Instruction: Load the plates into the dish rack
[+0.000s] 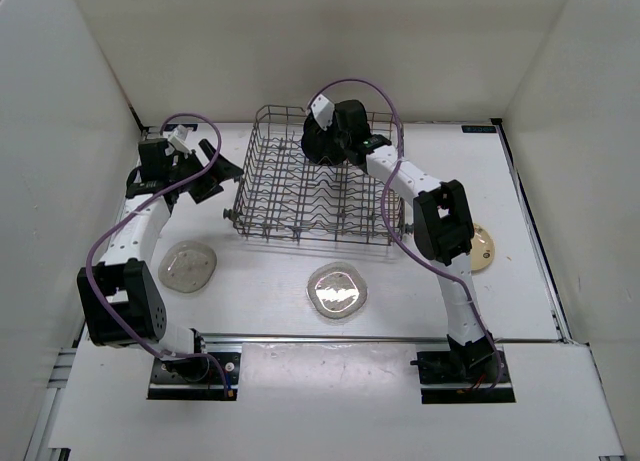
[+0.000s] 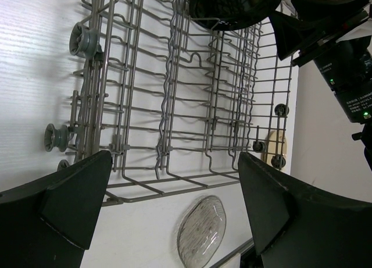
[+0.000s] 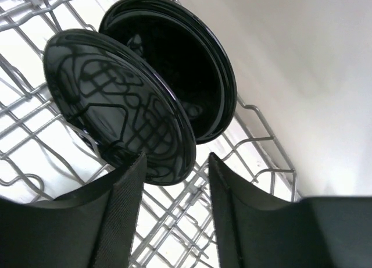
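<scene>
Top external, near to far. On the bench [image 1: 260,301], one clear plate [image 1: 188,265] lies flat front-left of the rack [image 1: 300,226]. A second clear plate [image 1: 338,289] lies before its middle, and a cream plate [image 1: 483,248] lies at right, partly behind the right arm. Off the rack's left side is the left hand [image 1: 218,179], fingers wide apart, empty. Over the rack's far end is the right hand [image 3: 175,160], fingers apart, gripping nothing. Two black plates [image 3: 116,99] stand on edge there among the tines.
</scene>
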Controlling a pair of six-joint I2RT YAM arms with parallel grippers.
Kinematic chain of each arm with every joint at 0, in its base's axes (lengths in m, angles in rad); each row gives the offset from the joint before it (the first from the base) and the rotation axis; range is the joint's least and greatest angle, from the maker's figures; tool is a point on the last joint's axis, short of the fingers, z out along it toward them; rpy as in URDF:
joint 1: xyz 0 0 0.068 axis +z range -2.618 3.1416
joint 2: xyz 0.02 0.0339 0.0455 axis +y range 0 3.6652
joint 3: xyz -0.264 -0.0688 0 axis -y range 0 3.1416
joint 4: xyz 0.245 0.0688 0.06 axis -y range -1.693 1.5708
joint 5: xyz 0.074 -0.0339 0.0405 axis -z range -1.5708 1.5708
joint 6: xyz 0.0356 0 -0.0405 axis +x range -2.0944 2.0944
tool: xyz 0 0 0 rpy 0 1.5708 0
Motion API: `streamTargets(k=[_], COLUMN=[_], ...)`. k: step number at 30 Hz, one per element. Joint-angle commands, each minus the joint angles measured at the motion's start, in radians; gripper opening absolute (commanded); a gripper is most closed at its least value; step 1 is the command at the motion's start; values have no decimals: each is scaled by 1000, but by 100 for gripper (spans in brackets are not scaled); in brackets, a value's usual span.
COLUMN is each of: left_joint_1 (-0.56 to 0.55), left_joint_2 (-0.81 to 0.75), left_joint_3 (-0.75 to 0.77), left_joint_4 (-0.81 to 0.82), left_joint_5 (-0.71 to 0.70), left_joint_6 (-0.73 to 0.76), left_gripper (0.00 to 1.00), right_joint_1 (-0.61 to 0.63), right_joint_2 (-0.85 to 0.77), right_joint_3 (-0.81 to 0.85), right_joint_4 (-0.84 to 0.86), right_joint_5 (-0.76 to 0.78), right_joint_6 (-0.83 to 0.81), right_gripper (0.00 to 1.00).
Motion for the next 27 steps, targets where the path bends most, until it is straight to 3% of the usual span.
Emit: streamTargets(k=[1,4,5,6,10,12,16,17,20,25,27], left_joint_1=[2,2,2,2,2,2,2,2,2,2,2], left_joint_2=[-61,-81,-93,-108,-153,-174,-228,-246,-259,-268,-268], left_joint_3=[-7,-25,-25,-25,-62,-74,-120,-144,-177,-201,-210], left_joint_4=[2,2,2,2,2,2,2,2,2,2,2], left_joint_5=[16,16,16,16,7,-4,-34,-44,-68,-108,-108], left_joint_6=[-12,-22,-22,-22,-32,-32,-53,-67,-87,-97,-97], left_gripper=[100,100,100,100,100,100,100,100,100,100,100], right_joint_1=[5,5,14,28,68,83,45,28,-105,-324,-491], right_joint_2=[-55,-112,-129,-147,-291,-331,-417,-440,-573,-929,-1067], right_joint_3=[52,63,63,52,-20,-20,54,54,-104,-639,-853], right_joint_4=[-14,-65,-65,-79,-89,-128,-277,-277,-242,-131,-111], right_joint_5=[-23,-119,-147,-197,-225,-152,-124,-124,-193,-251,-349], right_joint_6=[125,295,336,366,519,586,744,857,1115,1412,1531], right_gripper=[55,73,94,100,100,100,100,100,100,100,100])
